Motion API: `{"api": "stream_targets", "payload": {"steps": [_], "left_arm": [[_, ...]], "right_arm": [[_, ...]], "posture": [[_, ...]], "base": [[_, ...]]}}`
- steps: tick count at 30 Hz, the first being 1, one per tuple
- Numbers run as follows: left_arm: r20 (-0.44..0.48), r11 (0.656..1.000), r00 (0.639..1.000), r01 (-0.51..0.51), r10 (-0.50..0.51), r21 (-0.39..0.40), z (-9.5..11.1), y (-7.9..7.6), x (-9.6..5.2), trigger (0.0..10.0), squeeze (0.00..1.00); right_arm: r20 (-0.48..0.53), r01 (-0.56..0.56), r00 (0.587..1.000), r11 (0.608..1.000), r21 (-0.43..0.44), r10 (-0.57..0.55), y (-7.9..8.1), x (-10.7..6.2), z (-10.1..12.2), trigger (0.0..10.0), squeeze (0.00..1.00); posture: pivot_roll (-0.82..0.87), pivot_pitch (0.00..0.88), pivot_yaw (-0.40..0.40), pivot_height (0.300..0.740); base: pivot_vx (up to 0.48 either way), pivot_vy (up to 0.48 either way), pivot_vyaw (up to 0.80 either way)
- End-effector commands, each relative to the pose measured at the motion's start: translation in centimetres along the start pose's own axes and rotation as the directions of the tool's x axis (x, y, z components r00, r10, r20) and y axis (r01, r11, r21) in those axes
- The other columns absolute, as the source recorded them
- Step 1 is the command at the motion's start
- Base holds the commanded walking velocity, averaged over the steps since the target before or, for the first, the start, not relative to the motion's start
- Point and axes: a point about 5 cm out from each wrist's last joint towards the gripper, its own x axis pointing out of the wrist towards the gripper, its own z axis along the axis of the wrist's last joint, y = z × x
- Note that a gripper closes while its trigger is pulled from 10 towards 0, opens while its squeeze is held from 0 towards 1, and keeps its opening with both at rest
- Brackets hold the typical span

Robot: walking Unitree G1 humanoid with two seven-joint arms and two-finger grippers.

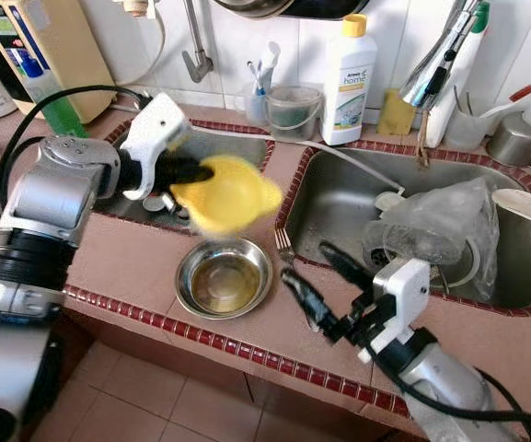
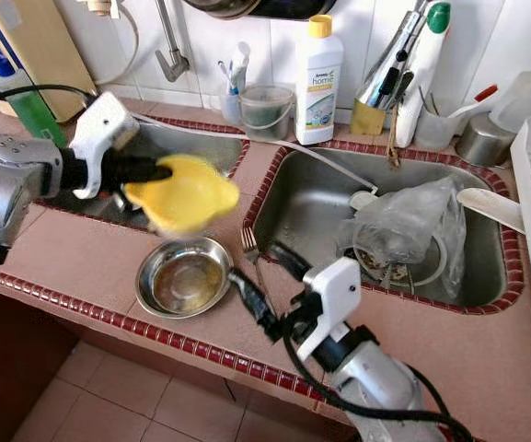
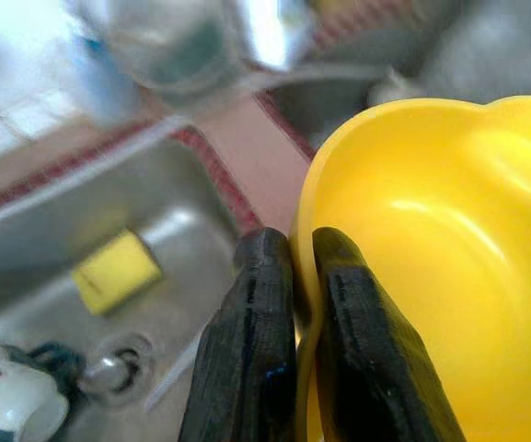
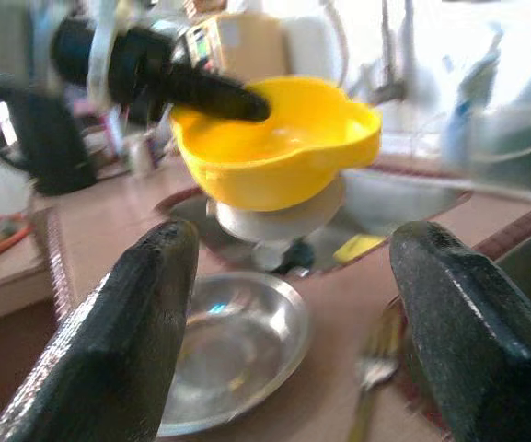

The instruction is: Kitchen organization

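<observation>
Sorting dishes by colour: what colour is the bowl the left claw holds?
Yellow; the bowl shows best in the right wrist view, its rim pinched by the left claw.

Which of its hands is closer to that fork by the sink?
Right. The right gripper hangs open just beside the fork; the left gripper holds a yellow bowl farther off, above the counter.

My left gripper is raised, fingers pinched together on what it holds; my right gripper is raised too, fingers spread apart.

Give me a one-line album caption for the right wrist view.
Open right gripper faces a yellow bowl pinched by the left gripper above a steel bowl.
</observation>
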Motion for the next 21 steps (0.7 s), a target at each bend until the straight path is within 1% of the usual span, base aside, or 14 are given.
{"api": "stream_targets", "payload": {"steps": [1,2,3,6,7,9,10,11,13,14,16,18,19,21], "left_arm": [[0.051,0.993,0.992,-0.115,0.117,-0.037,-0.6,0.7,-0.3,10.0,0.0],[0.051,0.993,0.992,-0.115,0.117,-0.037,-0.6,0.7,-0.3,10.0,0.0],[0.085,0.986,0.985,-0.144,0.151,-0.086,-0.9,0.5,0.0,10.0,0.0],[0.174,0.962,0.952,-0.225,0.25,-0.153,-1.6,-0.4,0.6,10.0,0.0],[0.203,0.939,0.926,-0.279,0.319,-0.201,-2.0,-0.8,1.0,10.0,0.0],[0.249,0.906,0.895,-0.289,0.37,-0.308,-2.6,-1.7,1.6,10.0,0.0],[0.284,0.89,0.874,-0.287,0.395,-0.355,-2.9,-2.3,1.9,10.0,0.0],[0.291,0.874,0.86,-0.296,0.42,-0.386,-3.3,-2.7,2.0,10.0,0.0],[0.301,0.855,0.84,-0.311,0.451,-0.415,-3.7,-3.2,2.3,10.0,0.0],[0.302,0.851,0.836,-0.315,0.459,-0.421,-3.8,-3.4,2.3,10.0,0.0],[0.317,0.848,0.829,-0.305,0.461,-0.434,-3.9,-3.9,2.5,10.0,0.0],[0.342,0.845,0.812,-0.311,0.474,-0.435,-3.9,-4.3,2.6,10.0,0.0],[0.341,0.847,0.812,-0.315,0.474,-0.428,-3.9,-4.6,2.7,10.0,0.0],[0.353,0.846,0.8,-0.325,0.484,-0.423,-3.8,-4.5,2.8,10.0,0.0]], "right_arm": [[0.029,0.053,0.998,0.999,-0.003,-0.053,-0.8,0.2,0.3,10.0,0.0],[0.029,0.053,0.998,0.999,-0.003,-0.053,-0.8,0.2,0.3,10.0,0.0],[0.045,0.078,0.996,0.997,-0.008,-0.078,-1.3,0.4,0.6,10.0,0.0],[0.065,0.117,0.991,0.993,-0.01,-0.117,-1.9,0.8,0.8,10.0,0.0],[0.074,0.133,0.989,0.991,-0.016,-0.131,-2.2,1.0,0.9,10.0,0.0],[0.088,0.185,0.979,0.983,-0.023,-0.182,-2.8,1.4,1.0,10.0,0.0],[0.097,0.223,0.971,0.975,-0.022,-0.22,-3.2,1.7,1.0,10.0,0.0],[0.1,0.265,0.96,0.964,-0.032,-0.26,-3.7,1.9,1.0,10.0,0.0],[0.106,0.32,0.943,0.947,-0.037,-0.315,-4.4,2.2,1.1,10.0,0.0],[0.107,0.331,0.939,0.943,-0.038,-0.326,-4.6,2.2,1.1,10.0,0.0],[0.118,0.375,0.922,0.926,-0.037,-0.369,-5.2,2.4,1.3,10.0,0.0],[0.128,0.418,0.903,0.907,-0.045,-0.41,-5.8,2.7,1.4,10.0,0.0],[0.141,0.432,0.896,0.901,-0.048,-0.422,-6.1,2.8,1.5,10.0,0.0],[0.159,0.445,0.887,0.895,-0.044,-0.433,-6.3,3.1,1.6,10.0,0.0]], "posture": [[-0.05,0.066,0.079,0.74],[-0.05,0.066,0.079,0.74],[-0.05,0.059,0.071,0.74],[-0.05,0.049,0.062,0.74],[-0.05,0.042,0.054,0.74],[-0.05,0.039,0.049,0.74],[-0.05,0.036,0.046,0.74],[-0.05,0.029,0.042,0.74],[-0.05,0.024,0.039,0.74],[-0.05,0.024,0.039,0.74],[-0.05,0.012,0.03,0.74],[-0.05,0.002,0.026,0.74],[-0.05,0.0,0.024,0.74],[-0.05,0.0,0.02,0.74]], "base": [[0.0,0.0,0.0],[0.0,0.0,0.0],[0.0,0.0,0.0],[0.0,0.0,0.0],[0.0,0.0,0.0],[0.0,0.0,0.0],[0.0,0.0,0.0],[0.0,0.0,0.0],[0.0,0.0,0.0],[0.0,0.0,0.0],[0.0,0.0,0.0],[0.0,0.0,0.0],[0.0,0.0,0.0],[0.0,0.0,0.0]]}}
